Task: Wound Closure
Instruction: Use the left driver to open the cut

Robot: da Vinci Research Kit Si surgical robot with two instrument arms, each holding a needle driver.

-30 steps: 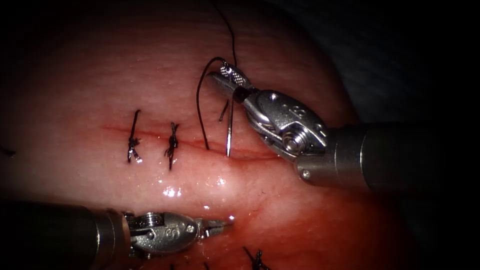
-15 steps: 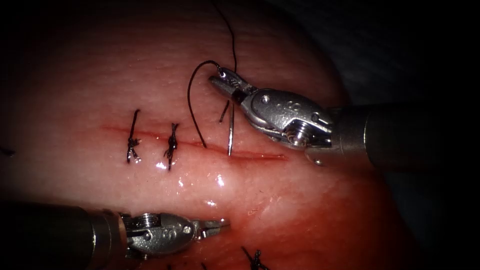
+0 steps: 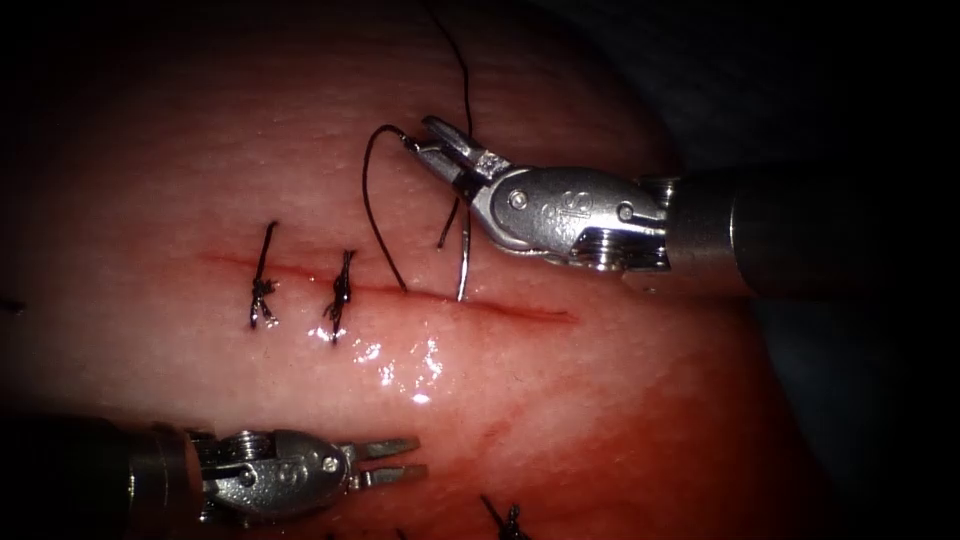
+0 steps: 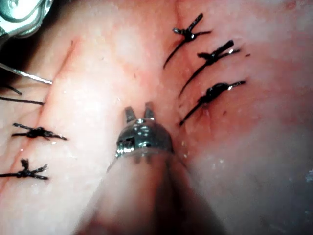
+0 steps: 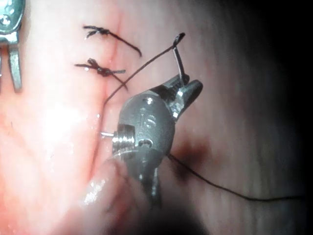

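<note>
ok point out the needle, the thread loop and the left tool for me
needle (image 3: 464, 262), endoscope view, on its shaft above the cut
thread loop (image 3: 367, 205), endoscope view, on the arc's left side
left tool (image 3: 388, 462), endoscope view, between its open jaw tips

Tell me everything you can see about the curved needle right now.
The thin curved silver steel needle is gripped near its thread end by the right arm's needle driver, whose jaws are shut on it. It hangs down from the jaws, and its tip meets the tissue at the red cut, to the right of the two knotted stitches. Dark thread runs from its rear end in a loop down to the cut.
</note>
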